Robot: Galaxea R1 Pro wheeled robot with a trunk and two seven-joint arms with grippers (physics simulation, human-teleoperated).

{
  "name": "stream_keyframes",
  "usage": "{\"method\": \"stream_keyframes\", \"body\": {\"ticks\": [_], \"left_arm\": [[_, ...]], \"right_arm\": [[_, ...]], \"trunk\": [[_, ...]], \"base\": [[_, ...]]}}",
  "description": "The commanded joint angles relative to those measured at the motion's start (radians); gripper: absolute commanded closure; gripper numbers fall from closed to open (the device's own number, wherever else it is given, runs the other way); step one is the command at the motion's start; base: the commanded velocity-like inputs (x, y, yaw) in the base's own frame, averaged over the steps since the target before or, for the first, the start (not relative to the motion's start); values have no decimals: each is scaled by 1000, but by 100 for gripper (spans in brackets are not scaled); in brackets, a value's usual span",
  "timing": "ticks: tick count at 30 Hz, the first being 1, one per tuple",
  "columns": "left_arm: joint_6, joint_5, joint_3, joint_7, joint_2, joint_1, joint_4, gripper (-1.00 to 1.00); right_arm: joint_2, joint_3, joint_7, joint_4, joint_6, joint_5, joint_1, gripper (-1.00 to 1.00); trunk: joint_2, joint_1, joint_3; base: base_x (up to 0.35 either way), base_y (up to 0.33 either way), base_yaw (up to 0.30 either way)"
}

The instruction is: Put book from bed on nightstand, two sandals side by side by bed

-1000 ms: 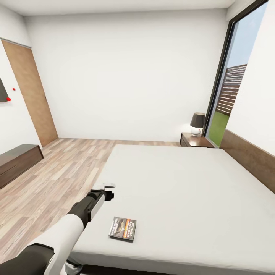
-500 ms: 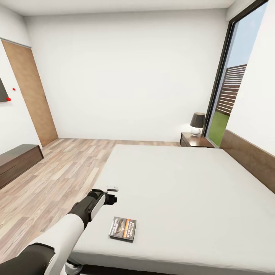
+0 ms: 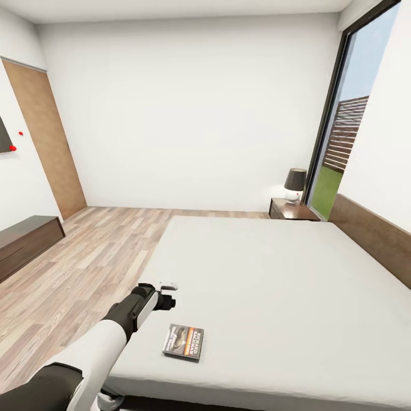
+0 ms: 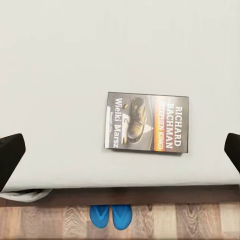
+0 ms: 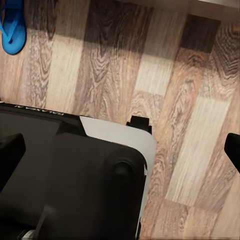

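**A:** Which step are you on?

**B:** The book step, by my reading. Your left gripper [image 3: 166,295] hangs over the near-left part of the bed [image 3: 297,274], a little beyond the book [image 3: 184,341], which lies flat on the mattress close to the near edge. Nothing is held: in the left wrist view the two fingertips [image 4: 10,155] sit wide apart with the book [image 4: 146,122] between them, lower down.

**A:** What does the next move call for?

**B:** Bring the left gripper down over the book. It is thin and lies flush on the mattress, so you will likely need to catch an edge. Then you carry it to the nightstand [image 3: 292,210], far right beside the headboard, under the lamp [image 3: 295,184]. That is well apart from here, so I expect the base must move.

**A:** And the sandals?

**B:** The head view misses them. The left wrist view shows both sandals [image 4: 110,216] on the wood floor, just beyond the bed's edge, side by side and touching or nearly so. The right wrist view catches one blue sandal [image 5: 13,26] on the planks, plus the robot's dark base [image 5: 70,175].

**A:** Right gripper?

**B:** Spread wide, with only floor and the robot's base between its tips [image 5: 10,152].
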Motion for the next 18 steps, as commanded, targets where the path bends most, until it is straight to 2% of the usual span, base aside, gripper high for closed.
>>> {"method": "stream_keyframes", "body": {"ticks": [1,6,12,18], "left_arm": [[8,10,-6,8,0,-1,-1,-100],[17,10,-6,9,-4,-2,0,-100],[24,10,-6,10,-6,-2,2,-100],[27,11,-6,11,-6,-2,-1,-100]], "right_arm": [[-1,-9,-1,7,0,9,-1,-100],[0,-11,-74,44,5,4,4,-100],[10,-14,-198,59,11,1,66,-100],[17,-17,-243,62,43,-1,104,-100]], "trunk": [[-1,0,-2],[-1,0,-2],[-1,0,-2],[-1,0,-2]], "base": [[0,0,0],[0,0,0],[0,0,0],[0,0,0]]}}
